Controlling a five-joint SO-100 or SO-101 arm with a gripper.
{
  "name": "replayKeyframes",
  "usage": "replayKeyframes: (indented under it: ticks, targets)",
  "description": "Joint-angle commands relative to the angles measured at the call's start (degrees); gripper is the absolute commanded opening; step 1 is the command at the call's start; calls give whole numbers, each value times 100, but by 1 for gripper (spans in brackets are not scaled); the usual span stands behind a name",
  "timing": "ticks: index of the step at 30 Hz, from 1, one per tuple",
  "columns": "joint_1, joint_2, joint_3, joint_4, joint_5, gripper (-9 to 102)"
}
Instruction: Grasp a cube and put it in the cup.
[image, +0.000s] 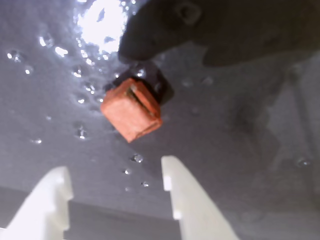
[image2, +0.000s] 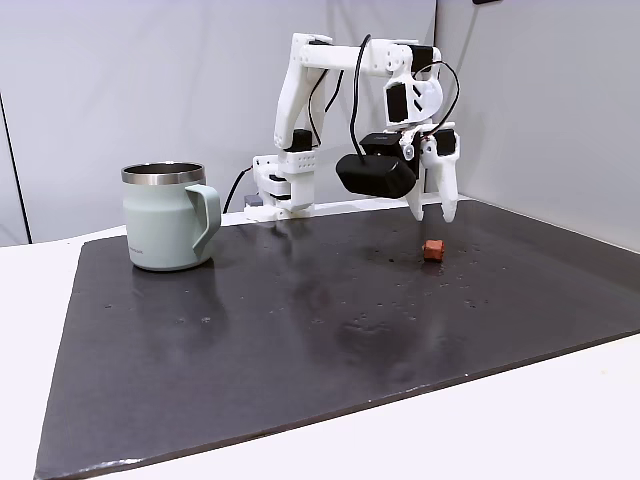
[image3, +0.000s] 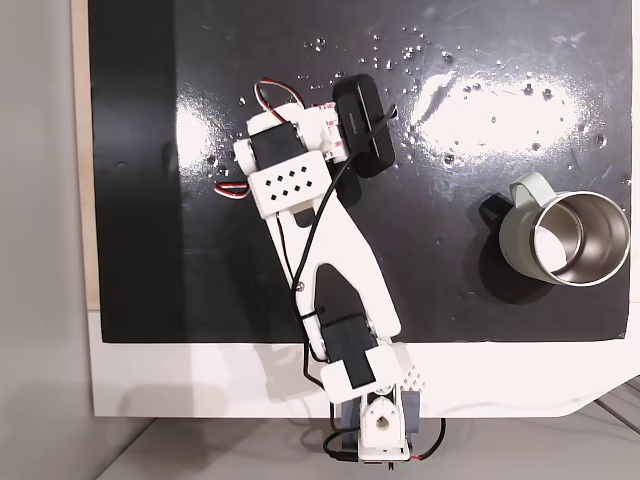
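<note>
**Wrist view: tool open above the cube**

Wrist view shows the tool (image: 117, 182) with its two white fingers spread wide and nothing between them. The cube (image: 132, 108) lies on the dark, wet-speckled mat (image: 225, 150) just beyond the fingertips. In a fixed view the tool (image2: 433, 211) hangs over the cube (image2: 432, 249), not touching it. The cup (image2: 168, 216) stands upright well apart, on the mat's far left side.

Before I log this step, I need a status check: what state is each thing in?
cube: lying loose on the dark mat, not gripped.
cup: upright, far from the cube, nothing seen inside.
tool: open, hovering just above the cube, fingers apart.
</note>
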Motion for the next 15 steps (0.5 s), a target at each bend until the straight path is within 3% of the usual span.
replayKeyframes:
  ticks: [1, 15]
  targets:
    - [53, -35, -466, 97, -53, 21]
    - [53, -940, -1178, 334, -141, 21]
